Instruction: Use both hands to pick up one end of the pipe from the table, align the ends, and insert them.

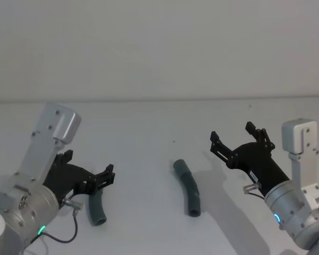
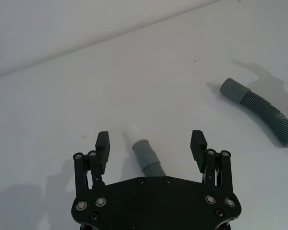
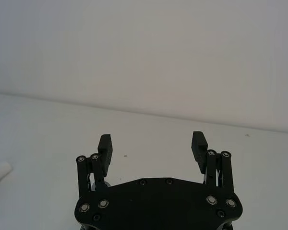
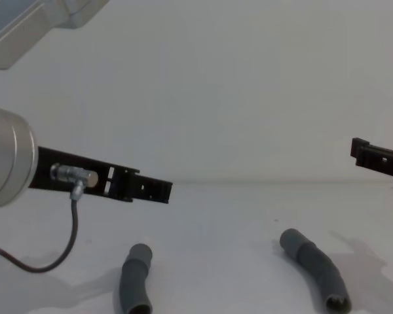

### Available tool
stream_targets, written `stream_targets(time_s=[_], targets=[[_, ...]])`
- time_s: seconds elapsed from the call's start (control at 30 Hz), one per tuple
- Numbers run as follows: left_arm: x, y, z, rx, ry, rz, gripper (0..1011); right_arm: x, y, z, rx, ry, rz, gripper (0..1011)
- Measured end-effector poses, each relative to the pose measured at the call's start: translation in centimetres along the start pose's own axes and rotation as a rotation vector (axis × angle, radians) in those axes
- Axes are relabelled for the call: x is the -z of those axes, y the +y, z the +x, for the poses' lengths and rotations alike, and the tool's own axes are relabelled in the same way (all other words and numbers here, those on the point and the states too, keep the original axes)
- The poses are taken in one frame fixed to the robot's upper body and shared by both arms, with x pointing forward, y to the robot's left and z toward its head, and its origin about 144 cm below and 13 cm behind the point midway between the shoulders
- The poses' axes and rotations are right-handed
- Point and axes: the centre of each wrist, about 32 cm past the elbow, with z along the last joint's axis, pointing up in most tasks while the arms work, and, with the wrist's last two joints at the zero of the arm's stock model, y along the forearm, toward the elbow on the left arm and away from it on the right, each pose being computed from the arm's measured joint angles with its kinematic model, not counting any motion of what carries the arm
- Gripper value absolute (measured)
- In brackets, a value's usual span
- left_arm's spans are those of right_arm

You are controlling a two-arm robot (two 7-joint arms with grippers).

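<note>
If I close the left black two-finger gripper (image 2: pixel 151 141) from where it hangs, the catch may come out crooked. The short dark-grey ribbed hose piece with the small white tapered tip (image 2: pixel 146 155) lies between its wide-spread fingers, but nearer one fingertip than the other, so that finger would touch first and could roll or skid the piece across the plain white table (image 1: pixel 138 138). The chest view also puts the fingers above the hose rather than around it. Shutting before coming down would close on air, I think. A hold too far back on the flexible ribs could let the white tip (image 2: pixel 133 132) droop and spoil the alignment later.

The right black two-finger gripper (image 1: pixel 233 134) is just as wide open and holds nothing. The second dark-grey ribbed hose piece with the smooth cuff (image 1: pixel 189 186) lies well apart from its fingers, outside them and lower on the table. Misjudge that approach and I risk knocking the piece away.
</note>
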Motion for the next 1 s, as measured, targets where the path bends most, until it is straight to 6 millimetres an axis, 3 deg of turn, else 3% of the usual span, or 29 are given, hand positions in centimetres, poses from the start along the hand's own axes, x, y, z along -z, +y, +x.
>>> stream_targets(time_s=[0.47,1.0], targets=[[0.2,-0.1,-1.6,-0.081,0.114,0.052,1001,0.0,0.0,0.0,0.0,0.0,0.0,1003],[0.7,-1.6,-3.1,-0.148,0.178,0.134,1001,0.0,0.0,0.0,0.0,0.0,0.0,1003]])
